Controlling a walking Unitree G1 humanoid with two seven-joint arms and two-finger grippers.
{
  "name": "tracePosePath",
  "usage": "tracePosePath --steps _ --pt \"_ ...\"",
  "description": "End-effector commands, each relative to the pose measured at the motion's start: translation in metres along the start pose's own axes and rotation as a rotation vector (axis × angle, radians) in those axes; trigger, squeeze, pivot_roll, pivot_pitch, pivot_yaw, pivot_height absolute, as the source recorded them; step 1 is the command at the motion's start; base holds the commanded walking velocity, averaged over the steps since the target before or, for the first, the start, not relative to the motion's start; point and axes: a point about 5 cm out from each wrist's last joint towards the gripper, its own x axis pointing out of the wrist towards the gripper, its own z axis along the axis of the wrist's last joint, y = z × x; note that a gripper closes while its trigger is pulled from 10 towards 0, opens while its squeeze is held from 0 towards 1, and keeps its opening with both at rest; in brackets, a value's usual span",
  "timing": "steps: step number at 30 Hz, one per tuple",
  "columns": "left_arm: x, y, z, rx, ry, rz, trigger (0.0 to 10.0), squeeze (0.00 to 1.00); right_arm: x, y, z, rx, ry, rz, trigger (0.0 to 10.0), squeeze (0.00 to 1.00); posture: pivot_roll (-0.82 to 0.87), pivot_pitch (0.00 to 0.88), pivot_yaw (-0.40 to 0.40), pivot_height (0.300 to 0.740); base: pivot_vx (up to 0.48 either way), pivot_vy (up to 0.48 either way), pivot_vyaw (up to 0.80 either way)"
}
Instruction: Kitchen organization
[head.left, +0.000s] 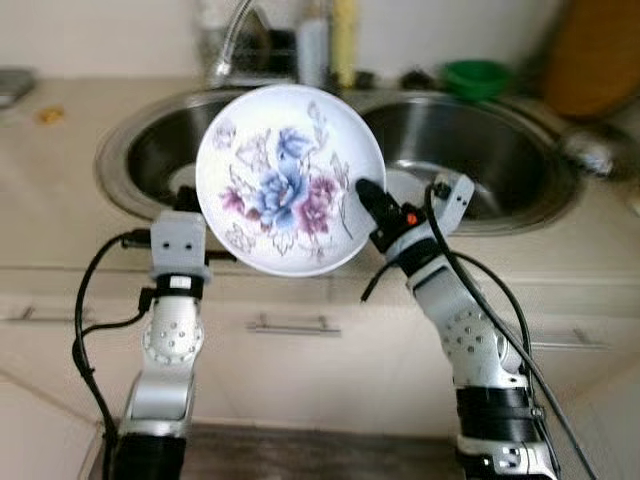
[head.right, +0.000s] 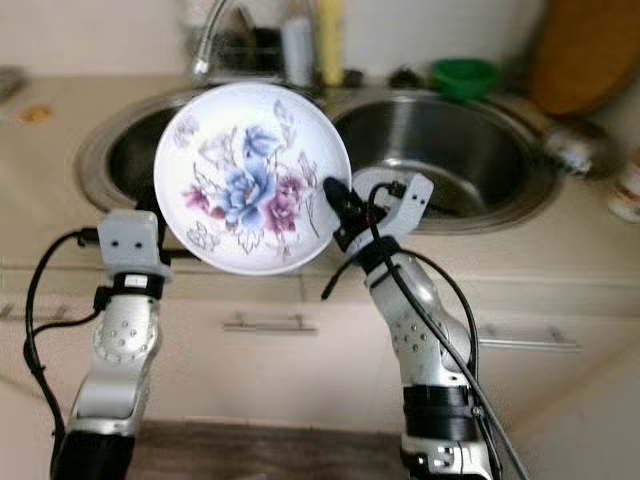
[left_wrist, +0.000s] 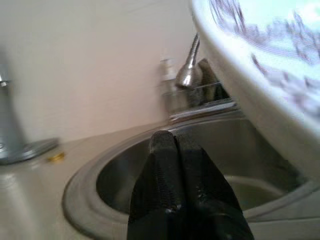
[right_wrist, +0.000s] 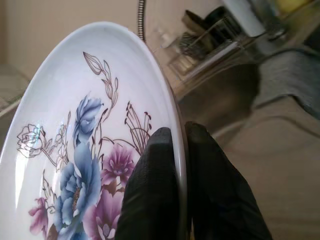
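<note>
A: Where is the plate?

B: The white plate (head.left: 288, 178) with blue and purple flowers is held up on edge, in the air in front of the double sink (head.left: 520, 200), its painted face turned toward the head camera. It covers the divide between the two steel basins.

A: What holds it?

B: The right end effector (right_wrist: 179, 150) pinches its rim on the robot's right side. In the right wrist view one black finger lies on the flowered face and the other behind the rim, clamped tight.

A: And the left end effector?

B: The left end effector (left_wrist: 175, 142) sits below the plate's left edge, over the front of the left basin. Its two fingers are pressed together with nothing between them, and the plate's underside passes just above and beside them.

A: What else is around?

B: A curved faucet (head.left: 232, 35) rises behind the sink, bottles (head.left: 312, 45) stand next to it, and a green bowl (head.left: 475, 77) rests on the worktop (head.left: 60, 190) behind the right basin. Cabinet drawers with a metal handle (head.left: 294, 324) run below.
</note>
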Motion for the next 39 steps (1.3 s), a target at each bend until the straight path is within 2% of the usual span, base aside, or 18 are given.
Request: tracePosePath --steps 1,7,12,13,15,24,25,28,29,30,31,32,33,36,37,39 --pt "0.001 -0.008 0.005 -0.011 -0.022 -0.013 10.0 0.00 -0.003 -0.001 0.008 0.018 -0.045 0.001 10.0 0.00 0.02 0.007 0.007 0.740 0.000 0.000 0.00" --pt "0.002 -0.011 0.006 -0.017 -0.026 -0.028 10.0 0.00 -0.003 -0.008 0.012 -0.023 -0.061 -0.051 10.0 0.00 0.02 0.008 0.009 0.740 0.000 0.000 0.00" --pt "0.001 -0.013 0.005 -0.017 -0.021 -0.041 10.0 0.00 -0.004 -0.034 0.033 -0.071 -0.155 -0.233 10.0 0.00 0.02 0.014 0.010 0.740 0.000 0.000 0.00" --pt "0.001 -0.013 0.005 -0.017 -0.019 -0.042 10.0 0.00 -0.005 -0.046 0.044 -0.074 -0.193 -0.312 10.0 0.00 0.02 0.015 0.011 0.740 0.000 0.000 0.00" --pt "0.001 -0.013 0.005 -0.017 -0.019 -0.042 10.0 0.00 -0.005 -0.052 0.051 -0.076 -0.207 -0.340 10.0 0.00 0.02 0.015 0.014 0.740 0.000 0.000 0.00" --pt "0.001 -0.017 0.005 -0.028 -0.018 -0.060 10.0 0.00 0.006 -0.053 0.074 -0.108 -0.246 -0.313 10.0 0.00 0.01 0.013 0.016 0.740 0.000 0.000 0.00" --pt "0.001 -0.018 0.005 -0.030 -0.018 -0.062 10.0 0.00 0.012 -0.057 0.082 -0.122 -0.274 -0.357 10.0 0.00 0.02 0.011 0.013 0.740 0.000 0.000 0.00" --pt "0.001 -0.018 0.005 -0.031 -0.018 -0.062 10.0 0.00 0.013 -0.062 0.087 -0.141 -0.291 -0.405 10.0 0.00 0.02 0.011 0.013 0.740 0.000 0.000 0.00" --pt "0.002 -0.018 0.005 -0.031 -0.017 -0.061 10.0 0.00 0.016 -0.068 0.099 -0.289 -0.328 -0.509 10.0 0.00 0.02 0.011 0.012 0.740 0.000 0.000 0.00" --pt "0.002 -0.018 0.005 -0.031 -0.017 -0.061 10.0 0.00 0.016 -0.068 0.099 -0.289 -0.328 -0.509 10.0 0.00 0.02 0.011 0.012 0.740 0.000 0.000 0.00" --pt "0.001 -0.018 0.005 -0.031 -0.016 -0.060 10.0 0.00 0.019 -0.065 0.112 -0.482 -0.367 -0.550 10.0 0.00 0.03 0.011 0.011 0.740 0.000 0.000 0.00" --pt "0.001 -0.018 0.005 -0.031 -0.015 -0.060 10.0 0.00 0.019 -0.063 0.116 -0.558 -0.384 -0.557 10.0 0.00 0.03 0.011 0.011 0.740 0.000 0.000 0.00" --pt "0.001 -0.018 0.005 -0.031 -0.015 -0.060 10.0 0.00 0.021 -0.061 0.121 -0.617 -0.396 -0.563 10.0 0.00 0.03 0.010 0.010 0.740 0.000 0.000 0.00" --pt "0.000 -0.017 0.004 -0.030 -0.012 -0.058 10.0 0.00 0.026 -0.060 0.129 -0.719 -0.399 -0.586 10.0 0.00 0.03 0.009 0.010 0.740 0.000 0.000 0.00" --pt "0.000 -0.017 0.004 -0.030 -0.012 -0.058 10.0 0.00 0.026 -0.060 0.129 -0.719 -0.399 -0.586 10.0 0.00 0.03 0.009 0.010 0.740 0.000 0.000 0.00" --pt "0.001 -0.018 0.004 -0.031 -0.011 -0.059 10.0 0.00 0.029 -0.060 0.136 -0.853 -0.407 -0.612 10.0 0.00 0.03 0.010 0.005 0.740 0.000 0.000 0.00"
